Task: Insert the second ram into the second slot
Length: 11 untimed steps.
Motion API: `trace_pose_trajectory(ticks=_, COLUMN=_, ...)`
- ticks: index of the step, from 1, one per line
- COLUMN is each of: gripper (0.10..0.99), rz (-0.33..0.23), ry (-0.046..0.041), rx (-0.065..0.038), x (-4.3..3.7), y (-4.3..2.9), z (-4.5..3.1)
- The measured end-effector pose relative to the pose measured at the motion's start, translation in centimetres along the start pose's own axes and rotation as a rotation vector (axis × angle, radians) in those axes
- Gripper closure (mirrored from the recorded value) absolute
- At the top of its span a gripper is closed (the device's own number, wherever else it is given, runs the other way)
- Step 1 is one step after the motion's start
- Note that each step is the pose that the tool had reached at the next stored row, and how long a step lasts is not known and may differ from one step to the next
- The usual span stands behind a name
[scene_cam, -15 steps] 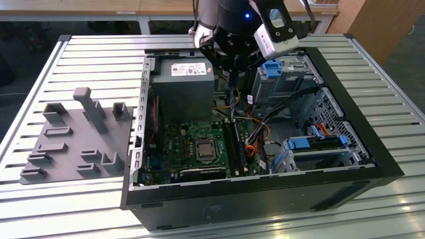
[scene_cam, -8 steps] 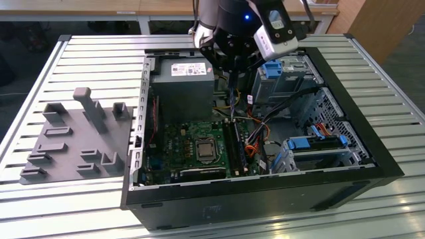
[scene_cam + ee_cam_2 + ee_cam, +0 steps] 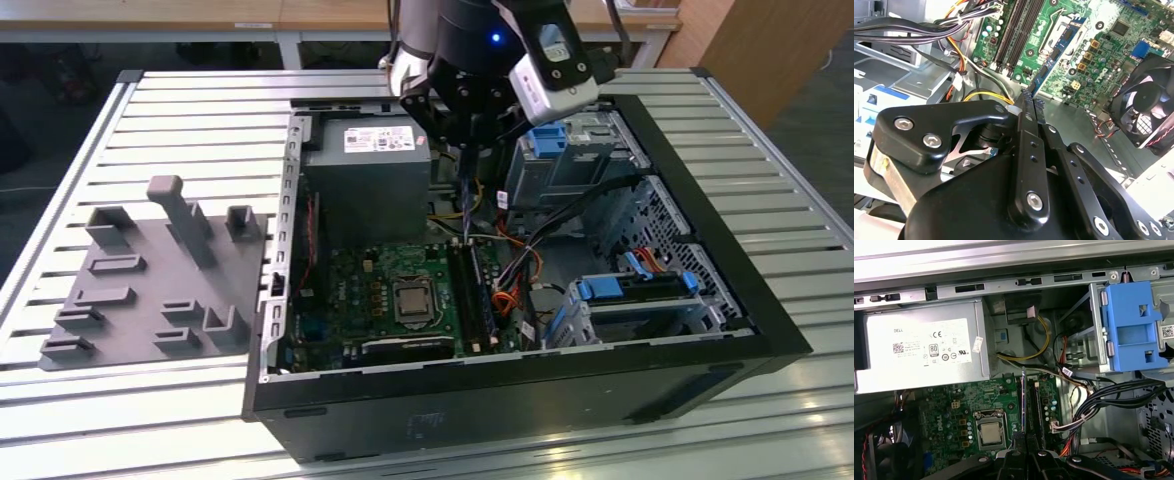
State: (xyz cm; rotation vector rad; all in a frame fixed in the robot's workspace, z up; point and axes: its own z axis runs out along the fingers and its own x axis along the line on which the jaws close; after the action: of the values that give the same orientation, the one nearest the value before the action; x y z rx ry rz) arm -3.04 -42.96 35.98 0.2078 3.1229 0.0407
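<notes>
Fixture plate (image 3: 147,270), grey, lay well apart from the claw (image 3: 463,148) toward the exterior view's left, outside the PC case (image 3: 534,400). Power supply (image 3: 367,175) sat just beside the claw on that same side. Claw was closed almost fully, pinching the top end of the second ram (image 3: 463,195); stick hung upright, straight below the fingertips. Its lower end was over the power-supply end of the DIMM slots (image 3: 474,295) on the motherboard (image 3: 334,300), directly under the claw. Couldn't tell whether it touched a slot. CPU socket (image 3: 407,300) sat below the claw, just beside the slots. Cable bundle (image 3: 587,205) ran near the claw toward the exterior view's right, with a blue drive-bay clip (image 3: 638,288) lower and further out that way.
</notes>
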Motion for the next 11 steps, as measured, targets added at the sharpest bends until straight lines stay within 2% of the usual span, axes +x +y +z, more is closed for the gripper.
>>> trace_pose_trajectory(ticks=4, gripper=0.965, rz=-0.008, ry=0.0002, rx=0.0, x=0.0, y=-0.02, z=0.25)
trace_pose_trajectory(ticks=11, gripper=0.965, rz=-0.054, ry=0.0015, rx=0.0, x=-0.01, y=-0.14, z=0.64)
